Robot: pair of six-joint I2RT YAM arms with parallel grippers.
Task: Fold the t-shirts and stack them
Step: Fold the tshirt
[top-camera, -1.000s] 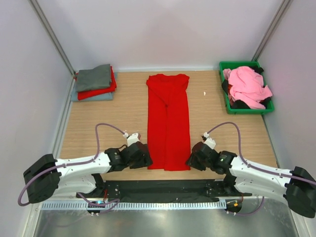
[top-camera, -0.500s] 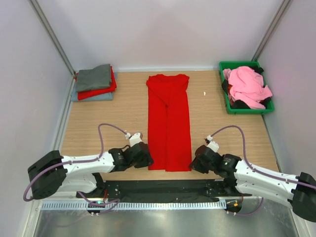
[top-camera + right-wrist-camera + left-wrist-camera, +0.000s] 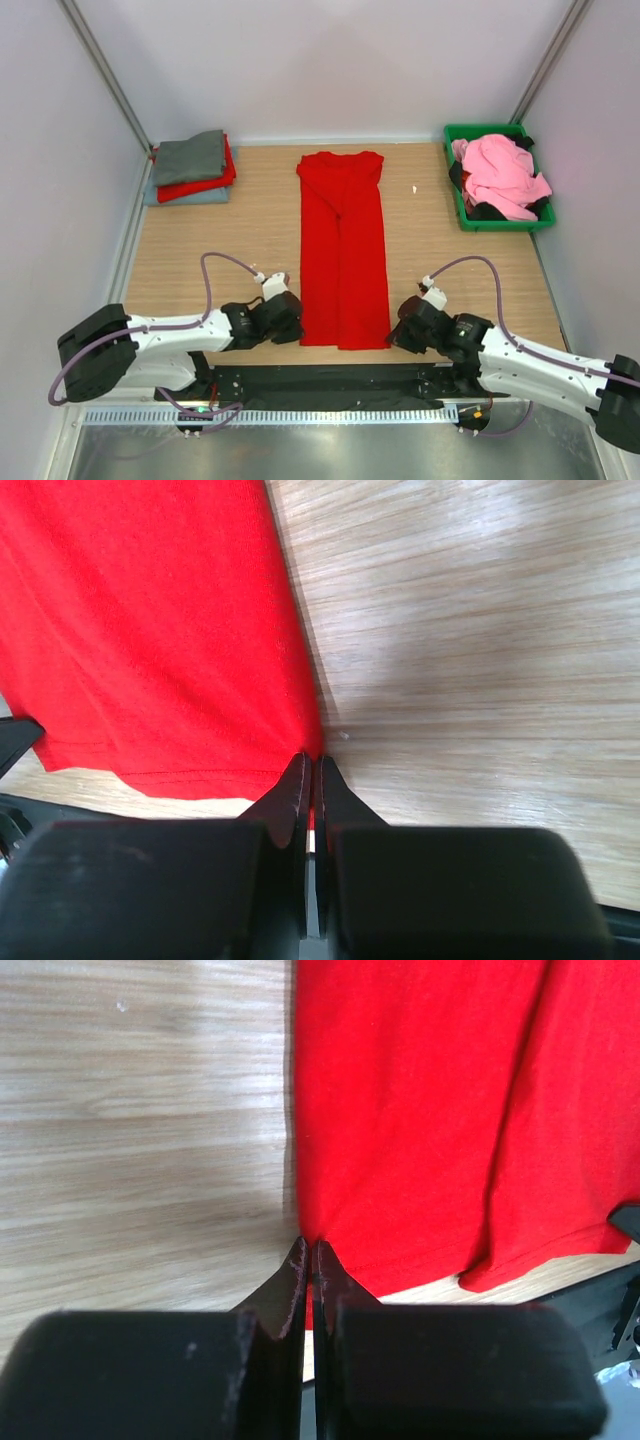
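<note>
Two grippers are pinching the near hem of the red shirt (image 3: pixel 342 250). The left gripper (image 3: pixel 296 328) is sitting at the shirt's 7 o'clock corner, its jaws pressed together with a sliver of red cloth showing between them in the wrist view. The right gripper (image 3: pixel 394 335) is clamping the 5 o'clock corner in the same way. Both are lying low against the table (image 3: pixel 230 260). The shirt is lying flat between them as a long narrow strip with its sides folded in. Its long axis is running from 6 to 12 o'clock, collar pointing to 12 and hem to 6. The light wood table is carrying a stack (image 3: pixel 192 167) of folded shirts at 10 o'clock, grey over red over blue-grey. At 2 o'clock a green bin (image 3: pixel 487 129) is holding a crumpled pink shirt (image 3: pixel 500 170) and some dark cloth (image 3: pixel 487 210). Pale walls (image 3: pixel 330 60) are closing in the table on three sides.
</note>
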